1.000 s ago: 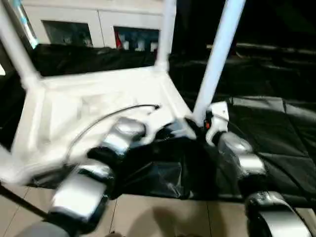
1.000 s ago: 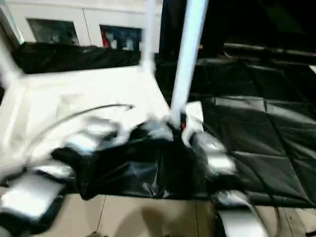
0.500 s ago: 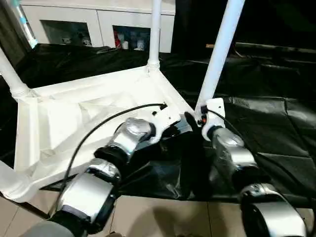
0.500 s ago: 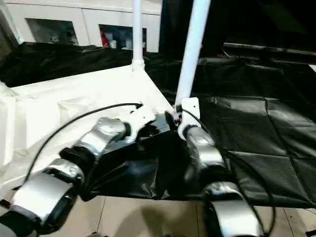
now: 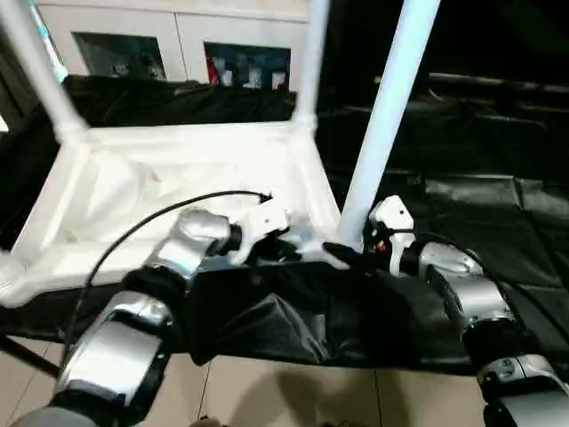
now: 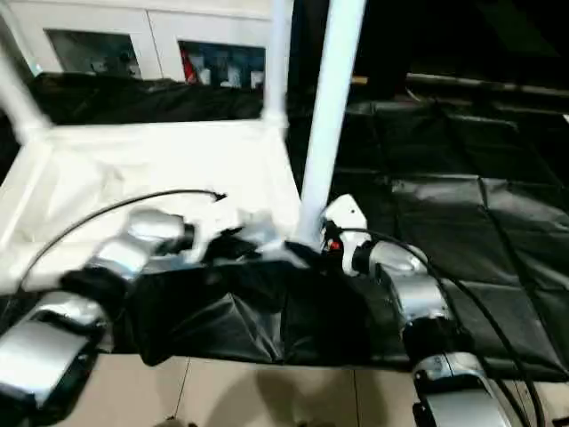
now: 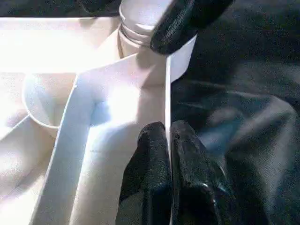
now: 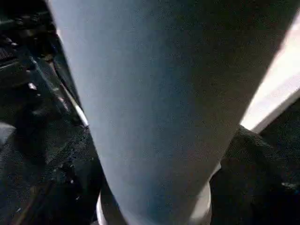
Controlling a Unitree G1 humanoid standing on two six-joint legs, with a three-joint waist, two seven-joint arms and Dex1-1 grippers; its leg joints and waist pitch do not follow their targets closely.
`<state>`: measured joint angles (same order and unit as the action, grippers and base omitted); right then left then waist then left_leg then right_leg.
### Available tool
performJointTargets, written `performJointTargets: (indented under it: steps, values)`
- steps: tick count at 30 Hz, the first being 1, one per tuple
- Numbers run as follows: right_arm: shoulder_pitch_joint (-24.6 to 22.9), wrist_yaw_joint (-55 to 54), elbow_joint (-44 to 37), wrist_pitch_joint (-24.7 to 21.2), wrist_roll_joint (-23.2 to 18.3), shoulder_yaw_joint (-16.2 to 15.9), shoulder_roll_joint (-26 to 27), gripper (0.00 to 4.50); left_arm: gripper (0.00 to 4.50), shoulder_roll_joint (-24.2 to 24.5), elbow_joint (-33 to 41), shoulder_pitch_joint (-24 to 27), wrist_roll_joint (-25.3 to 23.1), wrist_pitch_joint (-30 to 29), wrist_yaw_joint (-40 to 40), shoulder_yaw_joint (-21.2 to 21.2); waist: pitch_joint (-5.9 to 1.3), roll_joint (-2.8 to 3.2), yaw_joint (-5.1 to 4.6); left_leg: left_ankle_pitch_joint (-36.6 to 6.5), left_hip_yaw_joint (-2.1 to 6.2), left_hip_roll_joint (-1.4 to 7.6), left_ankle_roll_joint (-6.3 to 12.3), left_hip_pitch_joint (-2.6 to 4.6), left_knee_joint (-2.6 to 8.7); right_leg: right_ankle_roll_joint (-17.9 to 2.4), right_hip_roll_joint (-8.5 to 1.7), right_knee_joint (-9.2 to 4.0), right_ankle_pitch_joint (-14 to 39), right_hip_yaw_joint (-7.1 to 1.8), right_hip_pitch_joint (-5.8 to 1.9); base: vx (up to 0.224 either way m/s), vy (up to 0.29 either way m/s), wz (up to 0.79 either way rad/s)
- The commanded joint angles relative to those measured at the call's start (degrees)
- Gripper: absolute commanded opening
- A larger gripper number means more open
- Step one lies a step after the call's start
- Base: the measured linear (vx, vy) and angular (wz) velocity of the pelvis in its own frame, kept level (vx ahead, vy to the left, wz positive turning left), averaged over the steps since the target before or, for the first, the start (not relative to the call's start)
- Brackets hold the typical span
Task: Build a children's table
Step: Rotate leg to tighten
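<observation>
The white plastic rectangular tabletop (image 5: 187, 182) lies upside down on the black plastic sheeting (image 5: 498, 213) that covers the work table, with its ribbed underside facing up. Long white tapered tube legs stand up from its corner sockets. The nearest leg (image 5: 384, 116) rises at the near right corner of the tabletop. Another leg (image 5: 311, 62) stands at the far right corner, and a third leg (image 5: 40, 76) stands at the far left corner. A fourth leg end (image 5: 7, 276) shows at the near left corner.

The left claw (image 7: 168, 140) is pinched shut on the thin rim (image 7: 167, 89) of the tabletop, close to the near right corner — one black finger sits on each side of the rim.

The right claw (image 5: 351, 252) sits at the bottom of the nearest leg, right by its socket. Its fingers stand wide apart around the leg. I cannot tell if they press on it.

A white cabinet with glass doors (image 5: 178, 49) stands behind the sheeting, along the far side.
</observation>
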<state>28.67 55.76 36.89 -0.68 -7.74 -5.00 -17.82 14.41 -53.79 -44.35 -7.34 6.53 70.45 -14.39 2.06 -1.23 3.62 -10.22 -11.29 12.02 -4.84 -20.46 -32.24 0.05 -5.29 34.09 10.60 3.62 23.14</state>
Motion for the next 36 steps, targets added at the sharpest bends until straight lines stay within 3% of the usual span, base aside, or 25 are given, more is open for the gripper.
performJointTargets:
  steps: [1, 5, 14, 16, 19, 21, 23, 24, 27, 32, 33, 36]
  values:
    - [0.2, 1.3, -1.2, -0.8, -1.0, 0.1, -0.8, 3.59, 0.00, -0.5, -0.8, 2.1, 1.0, -0.5, 2.2, -0.6, -2.99, -0.53, 0.31, -10.1, 0.17, 1.61, 6.15, 0.07, 3.00, -15.5, -2.66, -3.25, 6.1, -2.06, -2.95, 0.000, 0.000, 0.00]
    - [-0.3, 3.5, -2.0, -2.2, -2.0, -0.1, -0.7, 3.22, 0.00, 0.0, -0.2, 2.5, 1.4, -1.2, 2.7, -0.5, -3.03, -0.81, 0.42, -9.6, 0.16, 1.51, 5.88, 0.01, 2.91, -15.3, -2.79, -3.20, 6.4, -2.08, -3.06, 0.000, 0.000, 0.00]
    - [-2.3, 3.0, -3.0, -4.4, -2.4, -0.4, 0.4, 2.47, 0.00, -0.8, 0.1, 2.8, 1.2, -2.1, 0.1, -0.2, -2.98, -0.78, 0.38, -9.8, 0.18, 1.46, 5.47, 0.10, 2.93, -14.4, -2.77, -3.40, 8.3, -2.12, -2.95, 0.000, 0.000, 0.00]
    - [-2.7, -0.6, -2.5, -3.9, -1.9, 0.4, 1.8, 2.38, 0.00, -2.0, -1.4, 1.9, 0.3, -2.1, -5.7, 0.4, -2.76, -0.84, 0.18, -11.2, 0.22, 1.45, 4.85, 0.16, 3.08, -13.8, -2.82, -3.80, 10.6, -2.20, -2.68, 0.000, 0.000, 0.00]
    - [-1.6, -16.8, 2.7, -5.1, 0.6, 3.2, 7.0, 2.24, 0.00, -5.9, -4.8, -0.8, -1.6, -4.3, -18.4, 1.3, -2.56, -0.85, -0.18, -14.3, 0.48, 1.18, 2.34, 0.66, 3.43, -11.5, -2.95, -4.69, 18.8, -2.29, -2.34, 0.000, 0.000, 0.00]
    - [-1.2, -19.3, 3.5, -5.7, 0.6, 3.9, 7.9, 2.09, 0.00, -6.7, -5.1, -1.3, -1.8, -4.8, -20.2, 1.5, -2.50, -0.82, -0.42, -15.6, 0.66, 1.06, 1.60, 0.68, 3.63, -9.8, -2.81, -5.10, 22.1, -2.30, -2.23, 0.000, 0.000, 0.00]
    - [0.1, -28.1, 5.9, -5.9, 1.1, 5.6, 10.6, 2.05, 0.00, -9.4, -6.2, -2.4, -1.9, -6.4, -25.2, 2.0, -2.56, -0.77, -0.55, -15.9, 0.68, 1.00, 1.14, 0.69, 3.66, -9.3, -2.82, -5.15, 22.4, -2.41, -2.05, 0.000, 0.000, 0.00]
    - [1.0, -32.4, 7.3, -6.5, 1.0, 6.5, 12.1, 2.01, 0.00, -11.0, -6.8, -3.1, -1.9, -7.2, -27.9, 2.2, -2.57, -0.41, -0.52, -15.7, 0.75, 0.98, 0.92, 0.74, 3.71, -9.3, -2.86, -5.19, 22.3, -2.40, -2.10, 0.000, 0.000, 0.00]
    - [4.7, -44.0, 11.4, -6.4, 3.2, 6.5, 16.6, 2.01, 0.00, -16.6, -7.9, -4.7, -2.8, -8.1, -34.5, 1.6, -2.66, -0.63, -0.88, -15.8, 0.68, 0.87, 0.50, 0.79, 3.64, -9.3, -2.58, -5.16, 21.0, -2.41, -1.98, 0.000, 0.000, 0.00]
    - [6.9, -44.7, 12.8, -4.0, 4.9, 6.0, 18.3, 2.01, 0.00, -18.6, -8.7, -5.5, -3.3, -7.3, -34.6, 0.8, -2.81, -0.64, -0.57, -15.2, 0.57, 0.64, 2.53, 0.43, 3.45, -8.9, -2.58, -5.20, 18.9, -2.41, -2.26, 0.000, 0.000, 0.00]
    - [6.9, -43.6, 12.6, -3.5, 4.3, 6.2, 18.3, 2.55, 0.00, -18.4, -8.7, -5.5, -3.4, -6.9, -34.1, 0.6, -2.82, -0.66, -0.56, -14.9, 0.56, 0.65, 2.75, 0.32, 3.47, -8.9, -2.53, -5.16, 18.4, -2.39, -2.31, 0.000, 0.000, 0.00]
    - [6.7, -39.5, 12.3, -2.2, 4.1, 5.9, 16.8, 2.76, 0.00, -16.6, -8.8, -4.9, -3.5, -5.8, -31.3, 0.3, -2.77, -0.73, -0.63, -15.6, 0.60, 0.71, 3.16, 0.23, 3.56, -9.2, -2.51, -5.17, 18.4, -2.31, -2.36, 0.000, 0.000, 0.00]
